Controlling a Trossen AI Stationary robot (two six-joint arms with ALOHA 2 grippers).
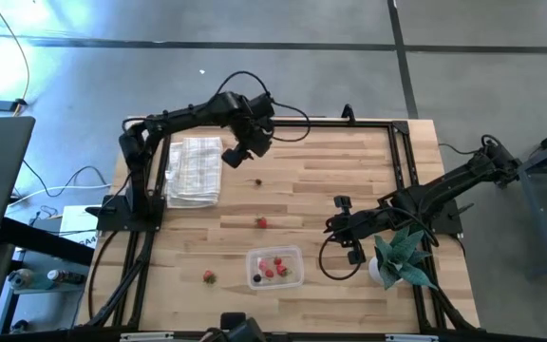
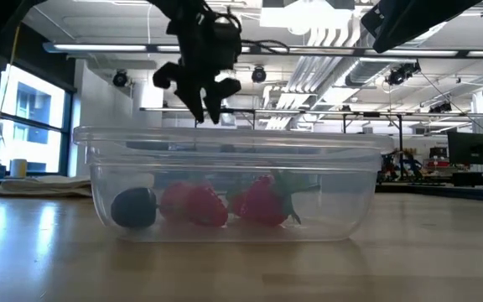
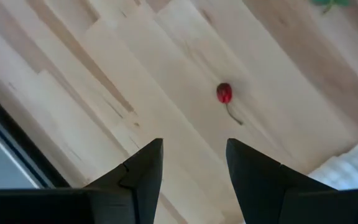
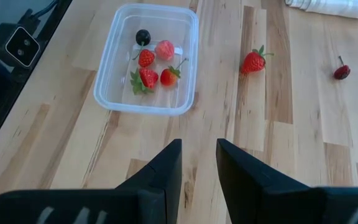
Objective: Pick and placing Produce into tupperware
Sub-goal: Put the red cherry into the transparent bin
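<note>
A wooden desk (image 1: 330, 180) holds a folded checked cloth (image 1: 194, 171) and a clear tupperware (image 1: 275, 267) near its front edge. Inside lie four red berries (image 4: 148, 77) and one dark one (image 4: 143, 37). Three pieces (image 1: 262, 222) lie loose outside it. The left gripper (image 1: 243, 155) hangs released, empty, above a stemmed cherry (image 3: 224, 93). The right gripper (image 4: 198, 163), narrowly parted, holds nothing beside a potted plant (image 1: 402, 255)
</note>
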